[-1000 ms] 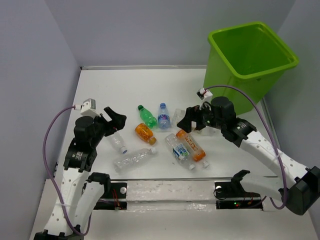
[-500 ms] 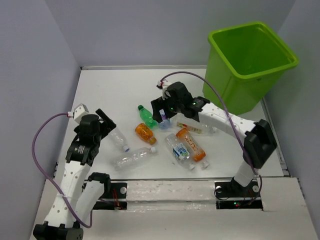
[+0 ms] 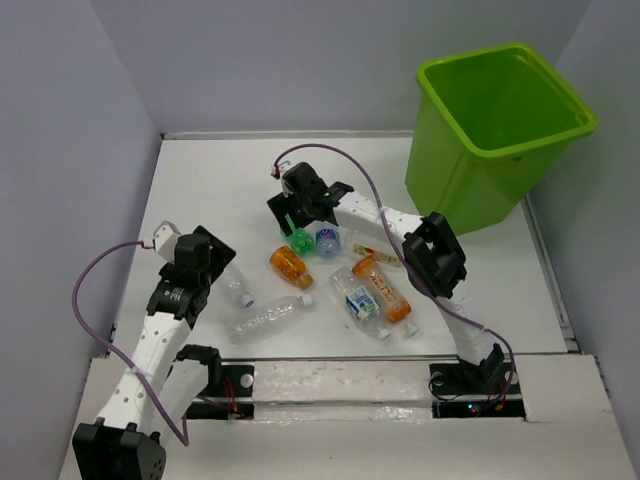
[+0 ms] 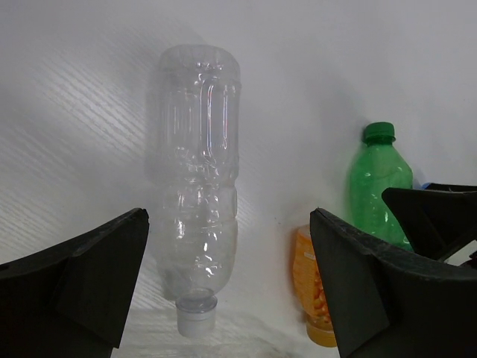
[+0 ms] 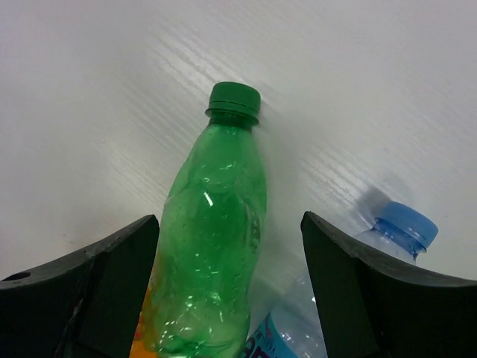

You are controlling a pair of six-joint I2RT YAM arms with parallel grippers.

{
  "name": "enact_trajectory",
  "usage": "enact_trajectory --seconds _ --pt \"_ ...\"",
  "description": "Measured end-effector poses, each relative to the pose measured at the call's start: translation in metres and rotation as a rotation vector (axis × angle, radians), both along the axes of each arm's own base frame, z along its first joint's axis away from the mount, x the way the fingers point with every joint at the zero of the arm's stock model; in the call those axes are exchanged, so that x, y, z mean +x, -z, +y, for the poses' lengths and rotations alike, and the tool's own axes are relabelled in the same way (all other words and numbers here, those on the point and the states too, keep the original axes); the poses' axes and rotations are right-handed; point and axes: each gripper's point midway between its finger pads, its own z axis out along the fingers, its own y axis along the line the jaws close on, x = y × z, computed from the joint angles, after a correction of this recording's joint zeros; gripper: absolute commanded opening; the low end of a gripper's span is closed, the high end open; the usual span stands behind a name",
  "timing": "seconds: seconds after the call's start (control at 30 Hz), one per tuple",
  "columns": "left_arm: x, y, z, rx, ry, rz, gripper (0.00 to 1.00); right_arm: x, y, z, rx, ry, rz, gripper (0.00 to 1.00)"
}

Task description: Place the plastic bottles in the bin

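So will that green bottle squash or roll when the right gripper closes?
The green bottle looks empty and dented, so probably light and apt to crumple under a firm squeeze. Lying sideways on the smooth table, it may roll if nudged.

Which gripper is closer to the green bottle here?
Right. The right gripper sits over the green bottle, jaws open on either side of it. The left gripper is off to the left, over a clear bottle.

bottles [image 3: 380, 290] clustered centrally, bin [image 3: 470, 190] behind, right
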Motion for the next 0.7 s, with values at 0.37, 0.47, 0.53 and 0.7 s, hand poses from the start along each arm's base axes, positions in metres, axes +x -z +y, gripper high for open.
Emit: enact_trajectory --seconds 0.37,0.47,0.53,0.7 --pt "0.004 0.053 0.003 -0.014 -0.072 0.112 0.99 0.024 0.019 0.012 -0.032 0.032 -0.021 0.12" --pt "0.007 0.053 0.004 -0.014 -0.084 0.106 0.99 0.028 0.007 0.016 -0.010 0.033 -0.041 0.13" --pt "0.009 0.051 0.005 -0.018 -0.093 0.090 0.99 0.028 -0.001 0.016 0.000 0.035 -0.048 0.13" --pt "0.011 0.055 0.006 -0.020 -0.105 0.082 0.99 0.018 -0.070 0.006 0.073 0.035 -0.114 0.11"
